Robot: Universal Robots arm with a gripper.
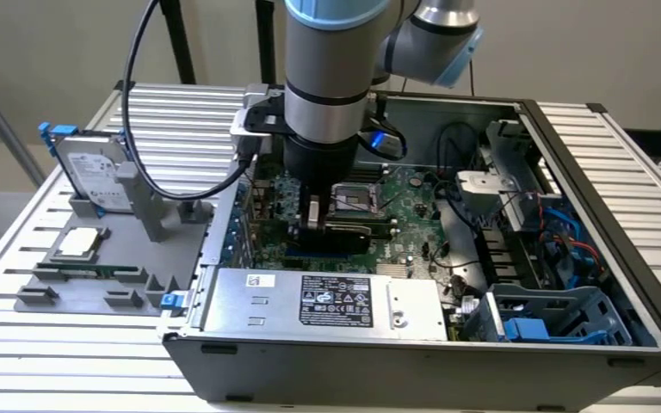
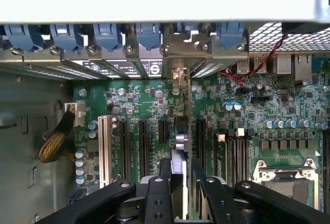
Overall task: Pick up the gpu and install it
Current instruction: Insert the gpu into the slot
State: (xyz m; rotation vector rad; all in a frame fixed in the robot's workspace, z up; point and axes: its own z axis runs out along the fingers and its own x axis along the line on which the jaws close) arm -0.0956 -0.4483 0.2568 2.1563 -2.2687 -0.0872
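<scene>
Exterior view: open computer case (image 1: 606, 258) lies flat on a slatted table (image 1: 640, 155), motherboard (image 1: 405, 194) facing up. The robot arm (image 1: 328, 77) reaches straight down into it, over the expansion slot area on the exterior view's left side of the board. Power supply (image 1: 324, 301) sits along the near wall of the case, a blue-grey drive cage (image 1: 549, 314) in the near corner on the exterior view's right.

Outside the case, on the exterior view's left, a grey fixture (image 1: 113, 249) holds a silver hard drive (image 1: 89, 176) with blue rails standing upright, a small square chip (image 1: 78, 243) lying flat and a narrow green memory stick (image 1: 95, 269) in front of it.

The gripper (image 1: 328, 219) is closed on the gpu (image 1: 348, 234), which stands on edge, low against the board.

Wrist view: gripper (image 2: 181, 182) fingers (image 2: 166, 175) clamp either side of the gpu (image 2: 179, 154), seen edge-on. The card runs between two black slots, and its silver bracket end (image 2: 179, 74) meets the rear wall beneath the row of blue slot clips (image 2: 108, 35). Cannot tell if the card is fully seated. A white slot (image 2: 104, 144) and a braided yellow cable (image 2: 54, 144) sit off to one side, the processor socket (image 2: 283, 180) on the other.
</scene>
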